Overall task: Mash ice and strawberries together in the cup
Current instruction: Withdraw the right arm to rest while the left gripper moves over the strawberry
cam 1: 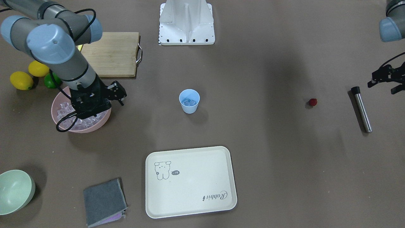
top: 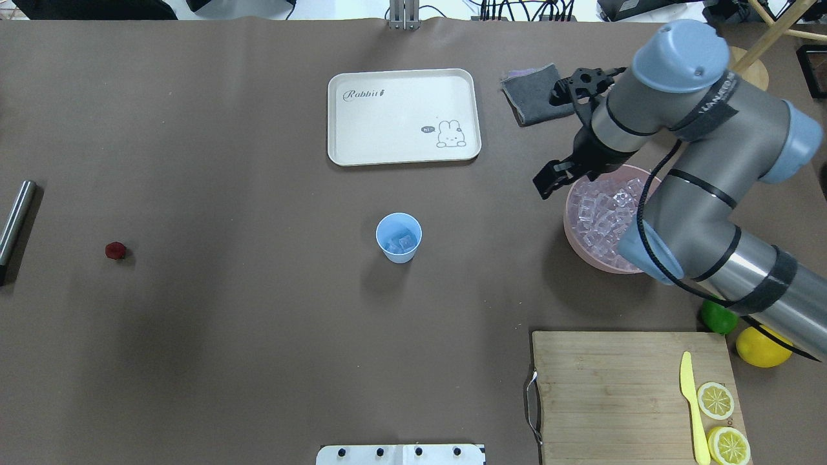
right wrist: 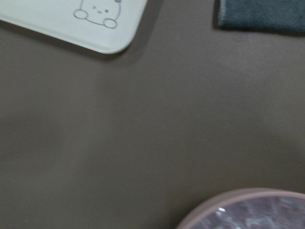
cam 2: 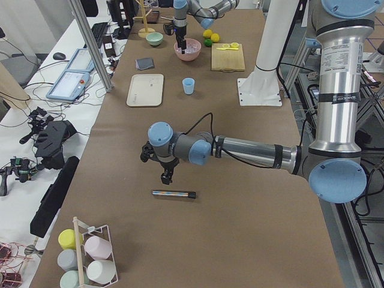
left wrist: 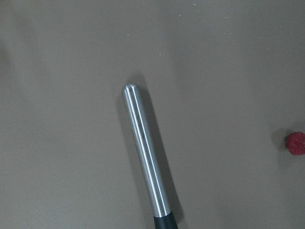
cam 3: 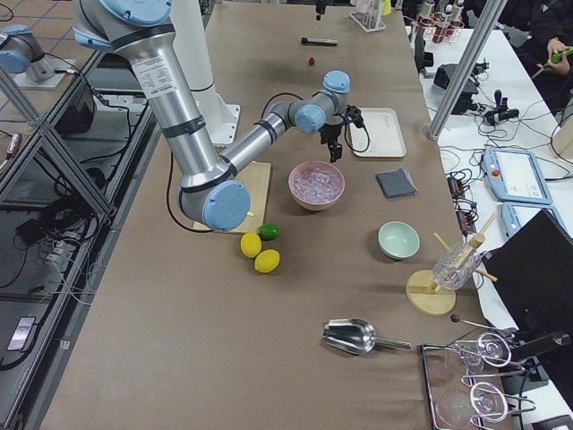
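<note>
Ice is in, berry is not
The left pincer (cam 2: pixel 166 176) hangs by the worktop's (top: pixel 258 323) left edge; it is spread wide. The cup (top: pixel 399 256) stands mid-worktop holding ice (top: pixel 402 242). The strawberry (top: pixel 115 250) lies just inward of that pincer, the nearer one.

The cup (cam 1: pixel 189 101) is light blue, the ice (top: pixel 604 213) clear, the strawberry (cam 1: pixel 313 102) dark red. One bowl (top: pixel 572 227) is pink, another bowl (cam 1: pixel 15 191) pale green. The cream tray (cam 1: pixel 196 177) carries a line-drawn rabbit. 2 lemons (cam 1: pixel 21 80) are yellow, the lime (cam 1: pixel 50 81) green, the cloth (cam 1: pixel 102 201) grey, the table (cam 1: pixel 269 142) brown.
</note>
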### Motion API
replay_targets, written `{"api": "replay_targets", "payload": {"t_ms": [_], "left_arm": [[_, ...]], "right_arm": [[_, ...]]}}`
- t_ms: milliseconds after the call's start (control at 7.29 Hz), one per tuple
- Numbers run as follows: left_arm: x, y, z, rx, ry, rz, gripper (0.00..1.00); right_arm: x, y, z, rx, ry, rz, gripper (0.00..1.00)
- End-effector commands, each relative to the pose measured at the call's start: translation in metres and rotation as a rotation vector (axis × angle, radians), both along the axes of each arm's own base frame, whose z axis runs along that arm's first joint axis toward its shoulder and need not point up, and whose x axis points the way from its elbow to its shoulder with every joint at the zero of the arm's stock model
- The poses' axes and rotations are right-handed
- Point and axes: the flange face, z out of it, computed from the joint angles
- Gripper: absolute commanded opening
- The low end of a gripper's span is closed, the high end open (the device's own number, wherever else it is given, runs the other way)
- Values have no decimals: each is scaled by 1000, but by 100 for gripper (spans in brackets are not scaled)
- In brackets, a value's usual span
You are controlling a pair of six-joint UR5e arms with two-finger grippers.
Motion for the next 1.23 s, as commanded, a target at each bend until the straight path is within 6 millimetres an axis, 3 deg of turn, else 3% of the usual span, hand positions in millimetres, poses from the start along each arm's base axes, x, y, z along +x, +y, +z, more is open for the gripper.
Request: {"api": "replay_targets", "payload": {"t_ms": [0, 274, 412, 549, 823, 960, 1097], "left_arm": [[73, -13, -48, -53, 19, 10, 98], [137, -23, -87, -85, 33, 34, 98], [147, -24, -90, -82, 34, 48, 98], [150, -30, -84, -89, 29, 51, 98], [156, -38, -54, -58, -9, 31, 98], [170, -35, -42, -45, -3, 56, 98], [171, -34, -43, -40, 2, 55, 98]], "right_arm": [[69, -9, 67, 36, 53, -45, 99], [123, -9, 118, 24, 78, -65, 99], [156, -8, 147, 44, 99, -87, 99], [180, -8, 176, 43, 124, -106, 99], [195, -12, 205, -15, 147, -77, 99], [221, -10, 217, -40, 153, -37, 99], [237, -12, 219, -43, 157, -6, 99]]}}
